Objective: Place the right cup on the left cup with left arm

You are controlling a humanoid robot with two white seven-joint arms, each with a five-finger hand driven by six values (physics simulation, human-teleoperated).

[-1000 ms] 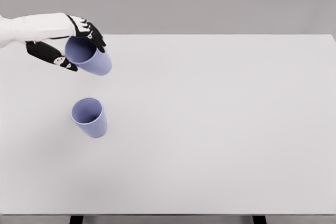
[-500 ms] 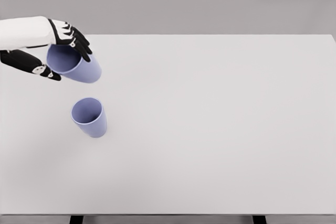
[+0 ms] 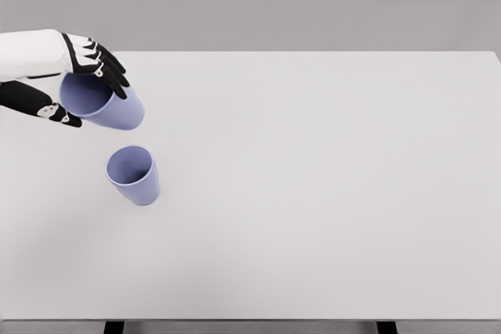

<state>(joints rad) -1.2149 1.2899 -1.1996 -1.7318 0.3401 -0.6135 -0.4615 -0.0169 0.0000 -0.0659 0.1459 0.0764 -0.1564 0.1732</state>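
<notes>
A lavender cup [image 3: 133,175] stands upright on the white table [image 3: 313,193], left of the middle, its mouth open to the camera. A second lavender cup [image 3: 106,102] hangs in the air above and slightly left of it, tilted with its mouth toward me. My left hand [image 3: 78,84] is shut on this raised cup, black fingers [image 3: 106,64] over its rim and the thumb below. The white left forearm enters from the left edge. The right arm does not show.
The table's far edge runs across the top, in front of a grey wall. Its front edge and two dark legs show at the bottom.
My left hand has carried the held cup leftward and a bit lower. The standing cup has stayed put.
</notes>
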